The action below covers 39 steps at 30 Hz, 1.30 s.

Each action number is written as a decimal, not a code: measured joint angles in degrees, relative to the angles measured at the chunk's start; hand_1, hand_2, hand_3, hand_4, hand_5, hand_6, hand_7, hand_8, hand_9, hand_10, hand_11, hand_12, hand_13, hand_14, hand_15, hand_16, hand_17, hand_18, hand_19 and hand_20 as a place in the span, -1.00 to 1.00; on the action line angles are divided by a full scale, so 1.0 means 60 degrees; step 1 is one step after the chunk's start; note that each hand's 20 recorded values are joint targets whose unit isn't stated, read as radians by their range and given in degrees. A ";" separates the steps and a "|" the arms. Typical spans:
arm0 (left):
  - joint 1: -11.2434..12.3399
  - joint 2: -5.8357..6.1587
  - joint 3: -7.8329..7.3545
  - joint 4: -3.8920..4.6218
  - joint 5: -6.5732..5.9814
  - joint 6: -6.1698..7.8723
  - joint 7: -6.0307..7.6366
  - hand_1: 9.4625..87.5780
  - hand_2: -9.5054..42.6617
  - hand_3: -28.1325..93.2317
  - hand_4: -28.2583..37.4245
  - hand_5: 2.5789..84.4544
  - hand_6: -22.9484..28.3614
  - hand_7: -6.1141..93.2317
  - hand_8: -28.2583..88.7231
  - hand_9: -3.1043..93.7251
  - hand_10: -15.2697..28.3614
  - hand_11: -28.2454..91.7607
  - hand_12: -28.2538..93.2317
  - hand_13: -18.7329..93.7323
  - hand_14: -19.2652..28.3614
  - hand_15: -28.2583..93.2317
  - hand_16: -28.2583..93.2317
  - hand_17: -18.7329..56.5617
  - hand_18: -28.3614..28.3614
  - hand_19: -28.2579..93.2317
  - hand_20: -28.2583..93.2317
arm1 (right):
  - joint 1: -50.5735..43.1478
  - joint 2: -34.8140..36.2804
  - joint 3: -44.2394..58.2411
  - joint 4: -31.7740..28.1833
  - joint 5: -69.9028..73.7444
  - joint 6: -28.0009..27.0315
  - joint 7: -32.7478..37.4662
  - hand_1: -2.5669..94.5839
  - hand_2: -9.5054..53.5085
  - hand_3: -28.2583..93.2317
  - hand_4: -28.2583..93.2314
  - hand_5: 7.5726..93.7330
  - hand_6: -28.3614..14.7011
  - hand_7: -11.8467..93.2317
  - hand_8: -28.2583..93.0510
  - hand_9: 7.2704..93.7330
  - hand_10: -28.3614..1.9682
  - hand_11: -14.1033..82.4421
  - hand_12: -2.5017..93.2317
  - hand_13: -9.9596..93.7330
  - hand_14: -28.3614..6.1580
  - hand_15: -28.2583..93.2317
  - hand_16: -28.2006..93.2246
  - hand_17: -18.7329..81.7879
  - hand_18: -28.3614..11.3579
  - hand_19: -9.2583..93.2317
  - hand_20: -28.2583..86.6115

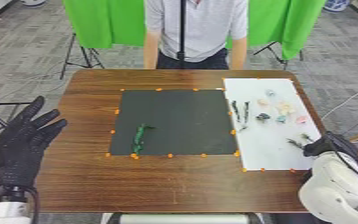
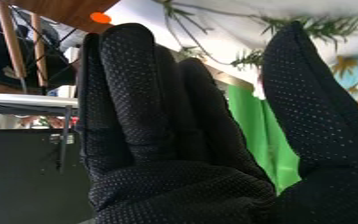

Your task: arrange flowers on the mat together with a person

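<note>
Black fabric is covering the robot's left hand (image 1: pixel 17 145), which is hovering beside the left edge of the brown table (image 1: pixel 87 185), its fingers relaxed and spreading away from the robot. A dark mat (image 1: pixel 180 110) is lying on the table, and one green stem (image 1: pixel 139 137) is resting on its near left part, running roughly near to far.

Just beside the mat, a white sheet (image 1: pixel 260 157) is stretching along the right side. Two thin dark stems (image 1: pixel 237 110) are lying side by side on its left part. To their right, a dark flower (image 1: pixel 262 116), a cream flower (image 1: pixel 286 108) and a pink flower (image 1: pixel 301 119) are sitting in a loose group, and a pale blue flower (image 1: pixel 270 93) is lying among them. Orange dots (image 1: pixel 159 89) are edging the mat.

The right hand (image 1: pixel 320 144) is hanging at the sheet's right edge, near some leafy sprigs (image 1: pixel 295 144). In the right wrist view that hand (image 2: pixel 175 190) is showing released, its fingers standing straight and its thumb pointing apart from them, grasping nothing.
</note>
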 measured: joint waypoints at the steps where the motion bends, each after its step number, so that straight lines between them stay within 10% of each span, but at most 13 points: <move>1: 0.0012 0.0008 0.0001 0.0000 -0.0011 0.0002 0.0020 -0.68 -0.30 0.69 -0.94 -0.32 0.11 -0.61 -0.68 -0.29 0.44 -0.16 -0.32 -0.28 0.72 0.27 -0.62 -0.76 0.68 0.13 -0.24 | 0.0074 0.0007 -0.0104 0.0056 -0.0004 -0.0015 0.0004 -0.09 -0.82 0.52 -0.82 0.25 -0.46 -0.66 -0.66 -0.01 0.08 -0.50 -0.70 0.42 -0.26 0.58 -0.38 0.02 -0.97 0.93 -0.89; 8: 0.0016 0.0034 0.0011 0.0005 -0.0017 0.0002 0.0032 -0.68 -0.30 0.69 -0.94 -0.32 0.11 -0.61 -0.68 -0.29 0.45 -0.16 -0.32 -0.28 0.72 0.27 -0.62 -0.76 0.68 0.13 -0.24 | 0.0738 0.0127 -0.1178 0.0522 -0.0557 -0.0316 0.0017 -0.01 -0.88 0.50 -0.83 0.35 -0.59 -0.63 -0.68 -0.03 -0.17 -0.59 -0.81 0.42 -0.10 0.58 -0.41 0.03 -0.83 0.90 -0.84; 12: -0.0047 0.0002 0.0011 0.0010 0.0016 -0.0009 -0.0068 -0.68 -0.30 0.69 -0.94 -0.32 0.11 -0.62 -0.68 -0.30 0.45 -0.16 -0.32 -0.28 0.73 0.27 -0.62 -0.76 0.68 0.13 -0.24 | 0.0840 0.0129 -0.1298 0.0622 -0.0644 -0.0412 -0.0004 0.04 -0.92 0.50 -0.86 0.42 -0.48 -0.62 -0.70 0.17 -0.28 -0.28 -0.78 0.47 0.00 0.57 -0.42 0.04 -0.73 0.89 -0.82; 19: -0.0071 -0.0040 0.0002 0.0010 0.0023 -0.0009 -0.0108 -0.68 -0.30 0.69 -0.94 -0.31 0.11 -0.62 -0.68 -0.29 0.45 -0.16 -0.32 -0.28 0.72 0.27 -0.62 -0.76 0.68 0.13 -0.24 | 0.1110 0.0146 -0.1638 0.0850 -0.0839 -0.0488 -0.0052 0.28 -0.93 0.32 -0.89 0.72 -0.04 -0.56 -0.52 0.63 0.05 0.05 -0.57 0.64 0.20 0.55 -0.35 0.06 -0.55 0.88 -0.69; 39: 0.0002 -0.0032 0.0003 0.0004 0.0011 0.0001 -0.0059 -0.68 -0.30 0.69 -0.94 -0.31 0.11 -0.62 -0.68 -0.29 0.44 -0.16 -0.32 -0.28 0.72 0.27 -0.62 -0.76 0.68 0.13 -0.24 | 0.1248 0.0456 -0.2269 0.0986 -0.2567 0.1628 -0.0518 0.18 -1.00 0.49 -0.93 0.96 0.30 -0.46 -0.40 0.99 0.08 0.00 -0.51 0.88 0.28 0.49 -0.24 0.16 -0.66 1.00 -0.63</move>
